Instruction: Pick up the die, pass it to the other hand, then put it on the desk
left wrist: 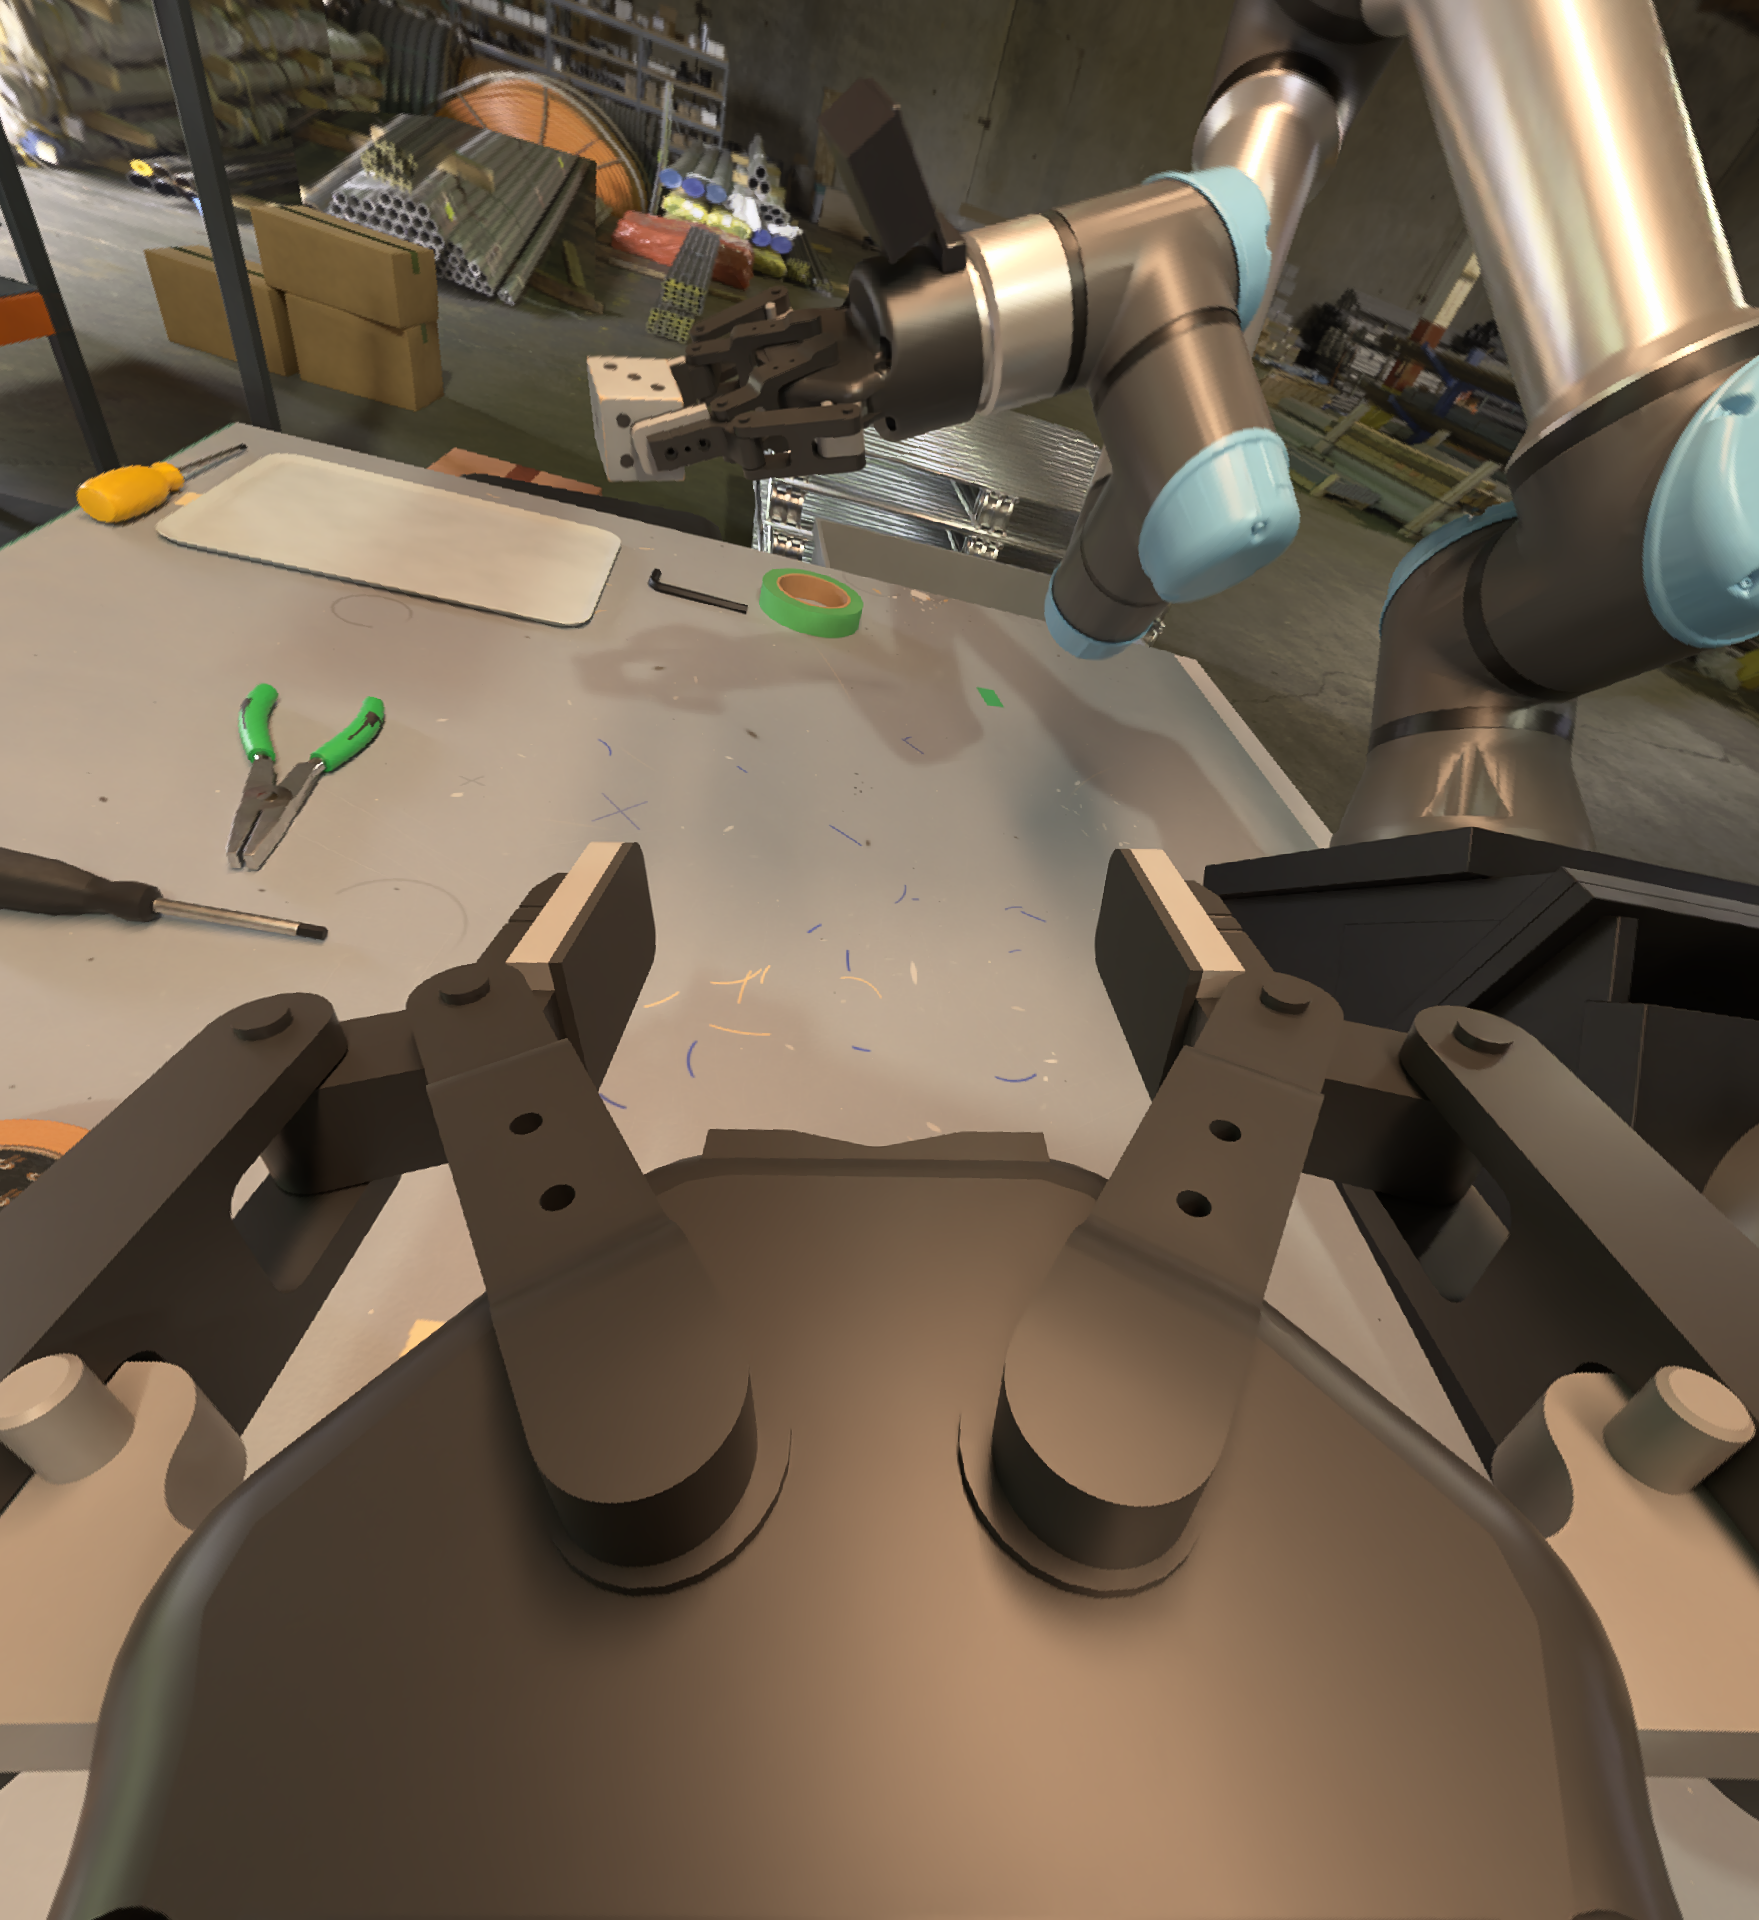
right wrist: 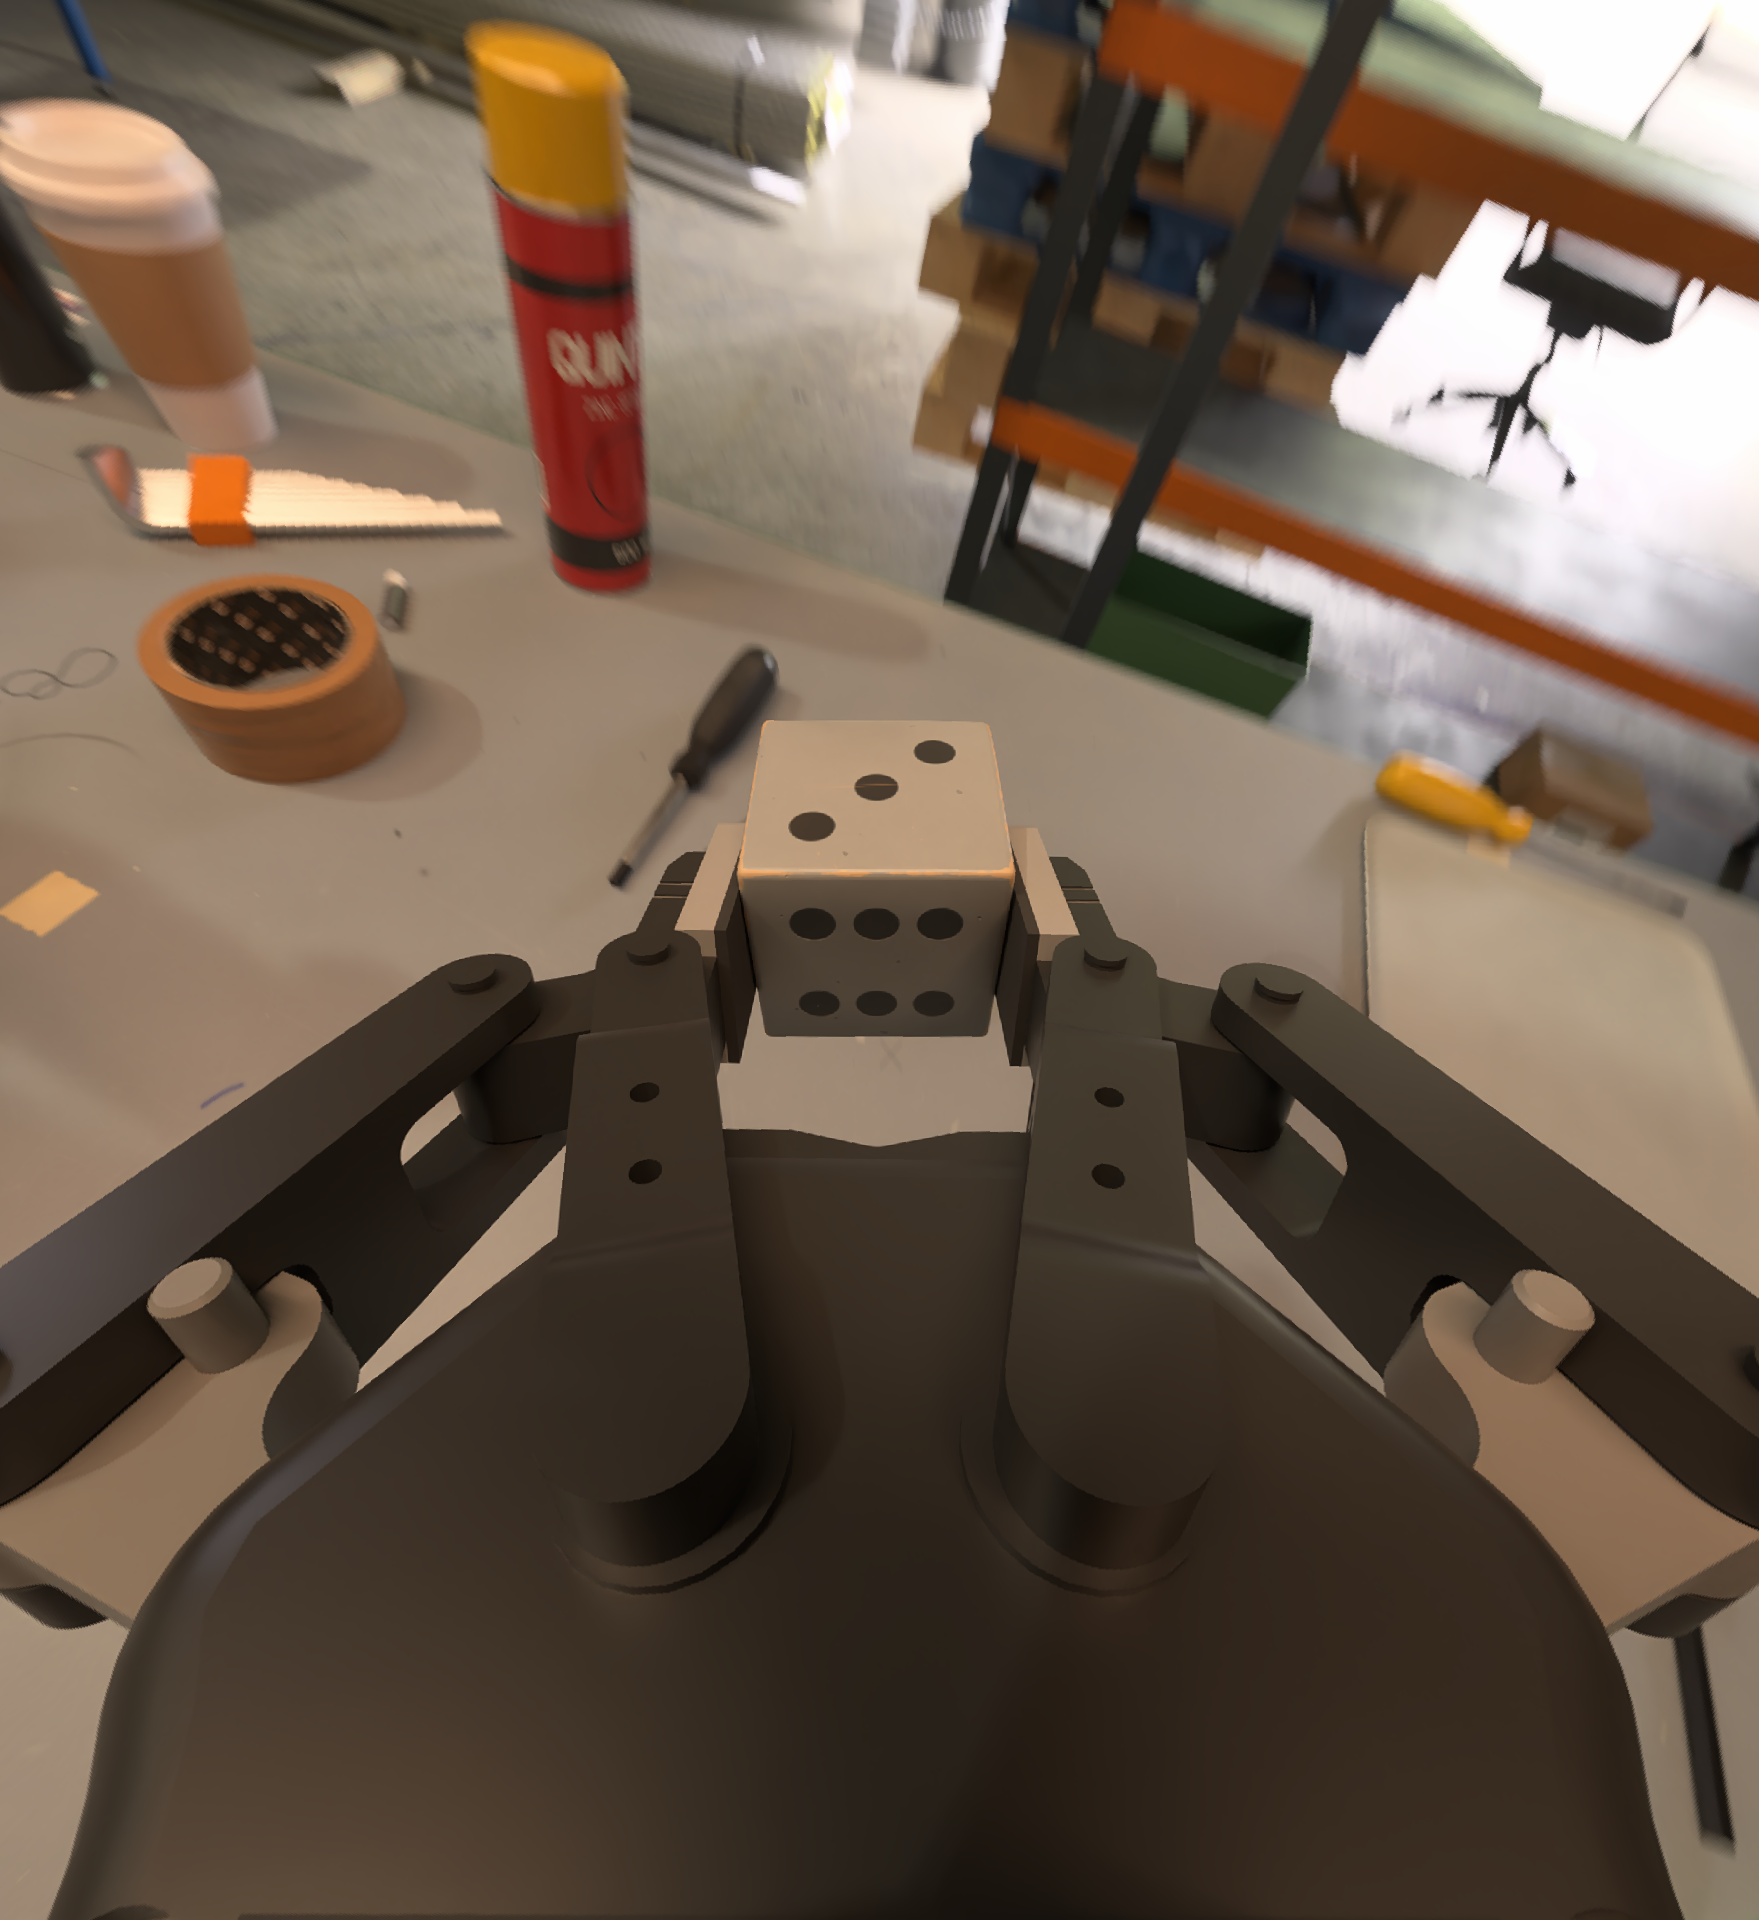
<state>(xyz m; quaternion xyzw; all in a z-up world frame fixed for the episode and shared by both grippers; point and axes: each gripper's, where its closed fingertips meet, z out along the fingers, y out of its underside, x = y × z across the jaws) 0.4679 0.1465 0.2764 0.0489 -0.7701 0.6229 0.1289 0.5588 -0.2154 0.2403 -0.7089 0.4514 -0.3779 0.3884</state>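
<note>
The die (right wrist: 875,894) sits clamped between the two pads of the right hand (right wrist: 875,935), lifted clear of the surface (right wrist: 542,987) with the three-pip face up and the six-pip face toward the wrist camera. The pads press on two opposite side faces, near the die's rear half, so its front half sticks out past the fingertips; this probably leaves free faces for the other hand to take. In the left wrist view the same die (left wrist: 631,410) shows high above the far edge of the surface (left wrist: 854,779), held out sideways by the right hand (left wrist: 667,442) on its bent arm.

The left hand (left wrist: 870,914) is spread wide with nothing between its pads, low over the scuffed middle of the surface and well apart from the die. It looks ready to receive, so the pick-up seems done and the pass not yet begun.

Around lie things the task does not need: green-handled pliers (left wrist: 298,769), a dark screwdriver (left wrist: 116,899), a roll of green tape (left wrist: 813,601), a hex key (left wrist: 693,590), a pale mat (left wrist: 387,540) and a yellow-handled tool (left wrist: 132,488). The right wrist view adds a red spray can (right wrist: 579,343), a paper cup (right wrist: 142,260), a roll of brown tape (right wrist: 267,675) and a small saw (right wrist: 283,499).
</note>
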